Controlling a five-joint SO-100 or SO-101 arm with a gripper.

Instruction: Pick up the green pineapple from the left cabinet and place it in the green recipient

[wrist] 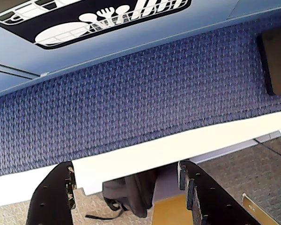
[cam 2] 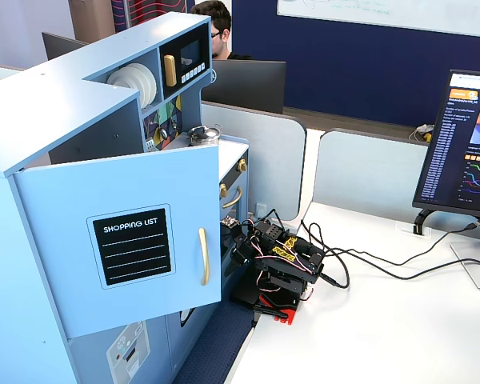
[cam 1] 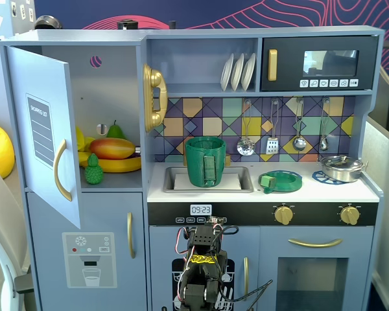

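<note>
The green pineapple point(cam 1: 93, 170) stands upright at the front left of the shelf in the left cabinet point(cam 1: 117, 84). The cabinet door point(cam 1: 42, 129) with the shopping-list label is swung open; it also shows in the other fixed view point(cam 2: 128, 240). The green recipient point(cam 1: 205, 161) stands in the sink, empty as far as I can tell. My arm point(cam 1: 204, 262) is folded low in front of the kitchen, far below both, and also shows in the other fixed view point(cam 2: 276, 260). In the wrist view my gripper point(wrist: 125, 165) is open and empty, over blue carpet and a white table edge.
A mango point(cam 1: 112, 148), bananas point(cam 1: 120, 164) and a green pear point(cam 1: 115, 131) lie behind the pineapple. A yellow phone point(cam 1: 154, 97) hangs beside the cabinet. A flat green lid point(cam 1: 281, 181) and a silver pot point(cam 1: 342, 167) sit on the counter. A monitor point(cam 2: 464, 152) stands on the desk.
</note>
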